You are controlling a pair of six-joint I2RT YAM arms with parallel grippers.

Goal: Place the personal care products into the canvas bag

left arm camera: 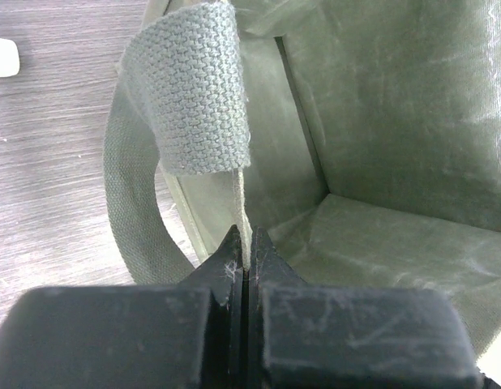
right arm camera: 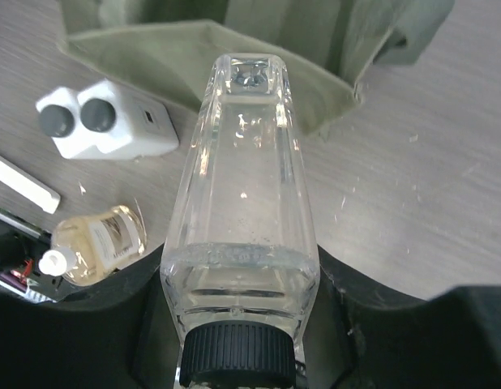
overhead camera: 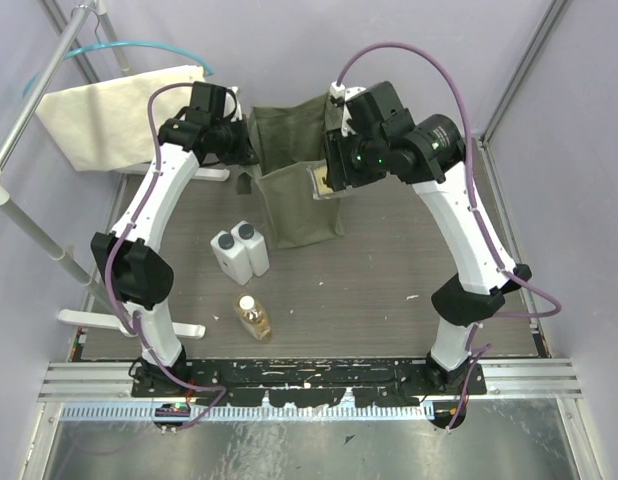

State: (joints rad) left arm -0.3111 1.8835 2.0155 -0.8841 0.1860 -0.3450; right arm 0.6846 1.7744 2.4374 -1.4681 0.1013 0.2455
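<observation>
The olive-green canvas bag (overhead camera: 299,195) lies open at the back of the table. My left gripper (left arm camera: 246,247) is shut on the thin edge of the bag's rim, just below a webbing handle (left arm camera: 194,97); the bag's inside (left arm camera: 396,121) shows beyond it. My right gripper (right arm camera: 242,284) is shut on a clear dark-capped bottle (right arm camera: 242,178), cap toward the wrist, held over the table at the bag's mouth (right arm camera: 177,57). Two white bottles with grey caps (overhead camera: 241,250) stand side by side. An amber bottle with a white cap (overhead camera: 253,318) lies nearer the arms' bases.
A cream cloth (overhead camera: 119,110) on a teal hanger hangs from a metal rack at the back left. The rack's white feet (overhead camera: 139,322) rest on the table's left side. Grey walls close in the sides.
</observation>
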